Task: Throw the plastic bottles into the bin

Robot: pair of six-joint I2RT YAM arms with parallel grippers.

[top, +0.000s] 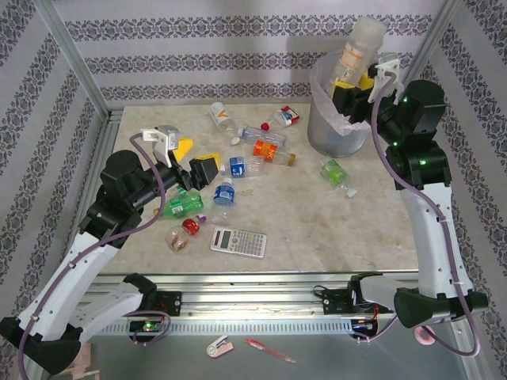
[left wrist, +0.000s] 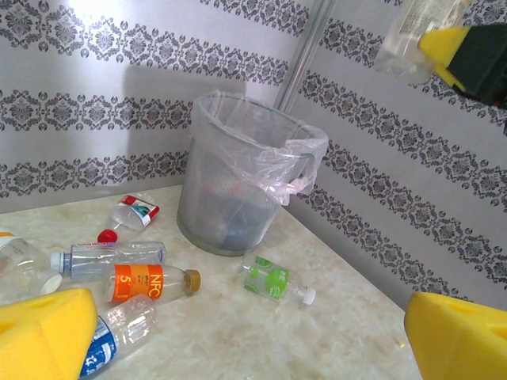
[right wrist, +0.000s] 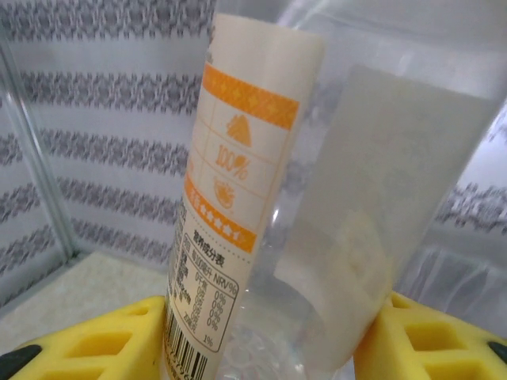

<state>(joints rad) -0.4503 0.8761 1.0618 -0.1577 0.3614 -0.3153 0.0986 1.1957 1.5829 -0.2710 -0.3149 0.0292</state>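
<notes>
Yellow-padded left gripper (top: 196,158) gapes wide and empty over the scattered plastic bottles (top: 269,149), roughly nine of them left lying on the table; further right, the right gripper (top: 355,85) clamps an orange-labelled bottle (top: 356,49) above the bin (top: 325,131), not yet dropped

A robot lab test cell: damask-striped wallpaper panels (top: 238,55) on a bare aluminium frame (top: 75,63) enclose a beige marble-look surface (top: 333,229), with two white robot arms (top: 79,265) bolted along the bottom edge.
</notes>
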